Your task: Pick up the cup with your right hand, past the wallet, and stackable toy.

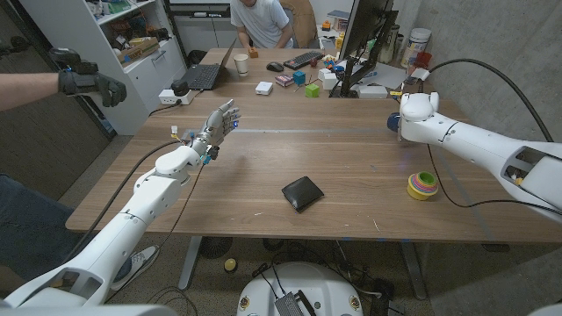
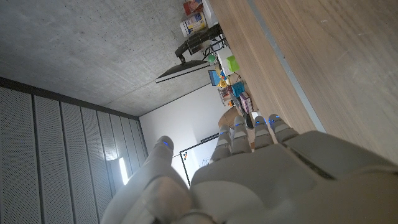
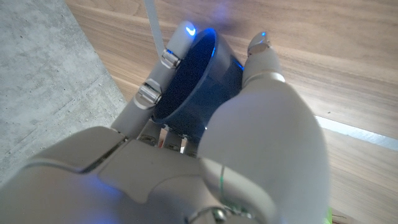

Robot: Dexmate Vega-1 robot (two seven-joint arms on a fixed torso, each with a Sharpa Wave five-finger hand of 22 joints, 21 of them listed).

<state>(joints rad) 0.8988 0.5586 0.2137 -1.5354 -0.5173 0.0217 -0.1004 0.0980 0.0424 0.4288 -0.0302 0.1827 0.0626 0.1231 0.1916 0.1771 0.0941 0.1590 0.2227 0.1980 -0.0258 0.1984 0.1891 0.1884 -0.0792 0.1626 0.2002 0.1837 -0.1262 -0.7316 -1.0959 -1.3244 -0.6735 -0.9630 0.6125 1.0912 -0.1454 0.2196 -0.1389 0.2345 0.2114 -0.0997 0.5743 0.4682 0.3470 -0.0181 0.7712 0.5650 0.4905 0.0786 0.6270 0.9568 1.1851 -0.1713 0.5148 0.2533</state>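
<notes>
My right hand (image 3: pixel 205 106) grips a dark blue cup (image 3: pixel 196 81), with fingers on both sides of its rim. In the head view the cup (image 1: pixel 392 121) shows as a small blue patch behind the white right wrist (image 1: pixel 417 110), at the table's far right. A black wallet (image 1: pixel 302 193) lies flat near the table's middle front. A stackable ring toy (image 1: pixel 422 184), yellow with coloured rings, stands to the right of it, below the right forearm. My left hand (image 1: pixel 219 123) is raised over the table's left part with its fingers straight and apart, holding nothing.
The far end of the wooden table (image 1: pixel 351 158) carries a laptop (image 1: pixel 204 74), a white paper cup (image 1: pixel 241 63), a keyboard (image 1: pixel 303 59), a monitor (image 1: pixel 364 35) and small coloured blocks. A person sits behind it. A gloved hand (image 1: pixel 83 77) reaches in at upper left.
</notes>
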